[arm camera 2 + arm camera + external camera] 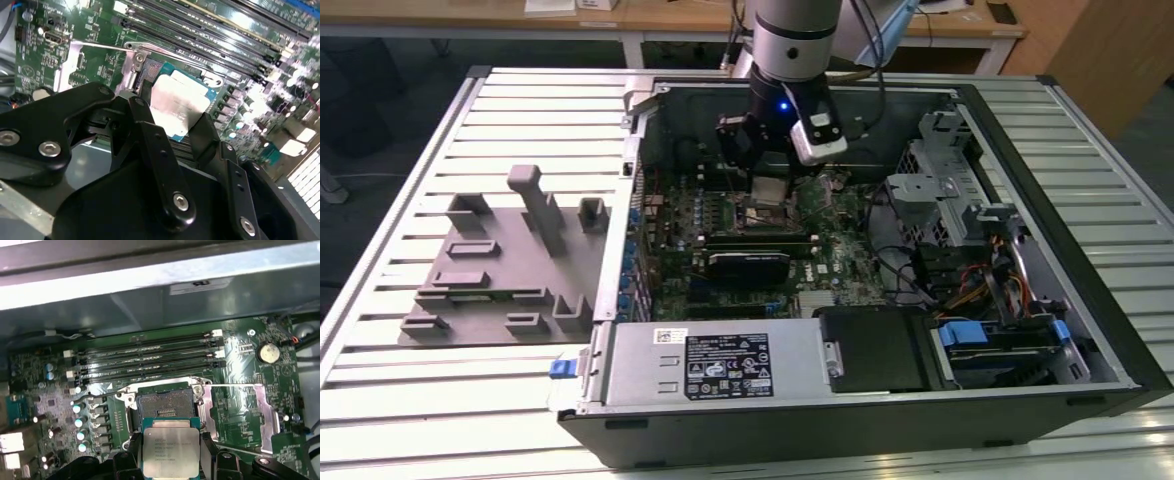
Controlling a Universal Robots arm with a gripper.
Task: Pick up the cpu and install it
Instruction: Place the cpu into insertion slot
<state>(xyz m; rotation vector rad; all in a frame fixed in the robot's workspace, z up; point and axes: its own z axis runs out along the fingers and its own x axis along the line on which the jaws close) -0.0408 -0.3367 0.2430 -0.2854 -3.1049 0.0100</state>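
Note:
My gripper (771, 178) hangs inside the open computer case (1067, 330), shut on the cpu (770, 189). The cpu (170, 451) is a small flat square chip with a silvery top and a pale green rim. It lies level between my two black fingers (131, 447). It hovers just above the empty dark socket (164, 402) on the green motherboard (240, 375), slightly off to one side of it. In the second wrist view the cpu (177, 102) is clamped by its two opposite edges in my gripper (172, 114), and the socket's metal frame (137, 55) shows just beyond it.
A grey moulded fixture block (507, 270) lies on the slatted table at the exterior view's left. Memory slots (150, 357), a coin battery (268, 353) and the hinged metal load plate (260, 410) surround the socket. A power supply (707, 360) and a drive cage (947, 190) crowd the case.

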